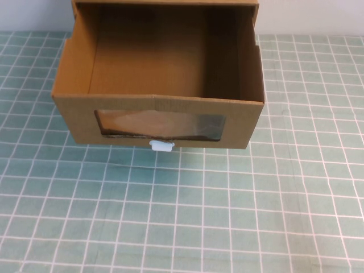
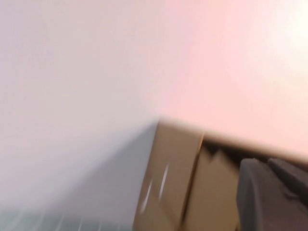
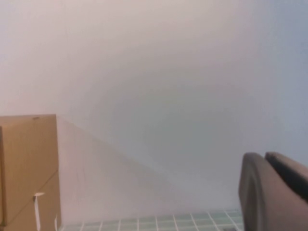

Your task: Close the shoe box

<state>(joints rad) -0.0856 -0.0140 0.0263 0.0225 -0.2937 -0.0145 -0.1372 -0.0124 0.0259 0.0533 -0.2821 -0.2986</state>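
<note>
From the high view, the shoe box (image 1: 159, 85) fills the upper middle of the frame, its drawer pulled out toward the lower edge and open at the top, the bare cardboard floor showing inside. The front panel carries a clear window (image 1: 162, 125), and the small white pull tab (image 1: 161, 146) sits at that panel's lower edge, just above the green gridded mat (image 1: 182, 216). Neither of my arms shows in this view.

My left wrist camera gives what the high view lacks: the box's brown outer side (image 2: 173, 178) at lower centre of the frame, blurred, against a pale wall (image 2: 96, 72). My left gripper (image 2: 272, 195) shows only as a dark shape in the lower right corner, near the box; I cannot tell how it stands.

My right wrist camera catches a cardboard side (image 3: 29, 168) at the lower left edge, a strip of mat along the bottom, and the wall beyond. My right gripper (image 3: 274, 192) is a dark shape at lower right, well apart from the cardboard; its state I cannot tell either.
</note>
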